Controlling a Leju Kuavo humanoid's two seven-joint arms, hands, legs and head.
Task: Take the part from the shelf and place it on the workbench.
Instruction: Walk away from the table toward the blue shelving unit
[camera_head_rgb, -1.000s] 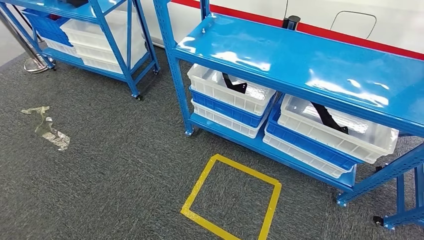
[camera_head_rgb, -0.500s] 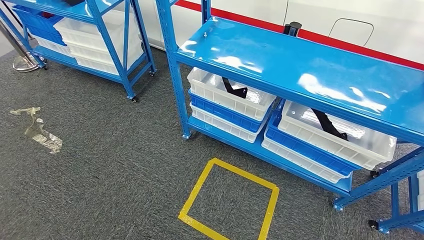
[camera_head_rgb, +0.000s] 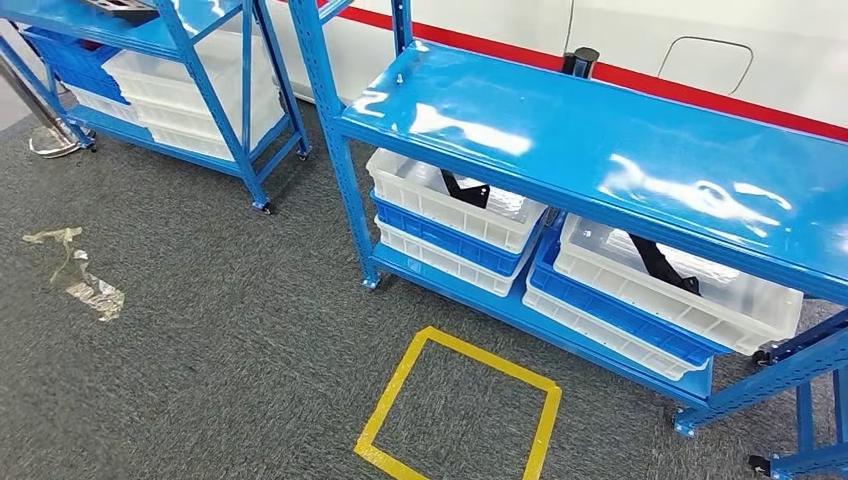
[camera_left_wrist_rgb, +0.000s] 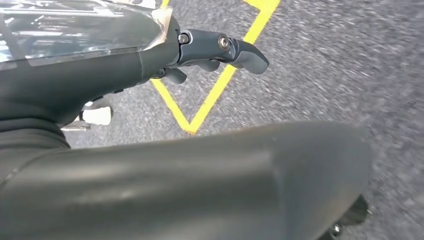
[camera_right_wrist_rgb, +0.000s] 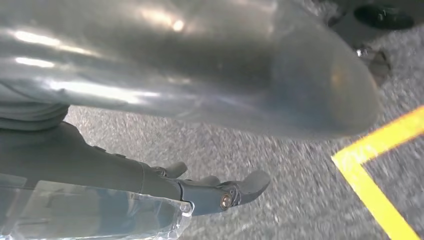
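Grey carpet (camera_head_rgb: 220, 330) is marked by a yellow tape square (camera_head_rgb: 460, 410) before the blue shelf (camera_head_rgb: 600, 150), where black parts (camera_head_rgb: 660, 262) are held in white bins (camera_head_rgb: 690, 290). Both the left hand (camera_left_wrist_rgb: 220, 47) and right hand (camera_right_wrist_rgb: 220, 192) are carried empty above the carpet, fingers extended and apart.

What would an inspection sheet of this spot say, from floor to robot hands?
Surface: grey carpet floor with a yellow tape square.
Job's things: black parts lying in white bins on the blue shelf unit.
Clutter: crumpled clear tape on the carpet.
Hands: left hand and right hand hang over the carpet, holding nothing, fingers apart.
Cables: nothing seen.
Surroundings: second blue shelf unit with stacked bins; white wall with red stripe.
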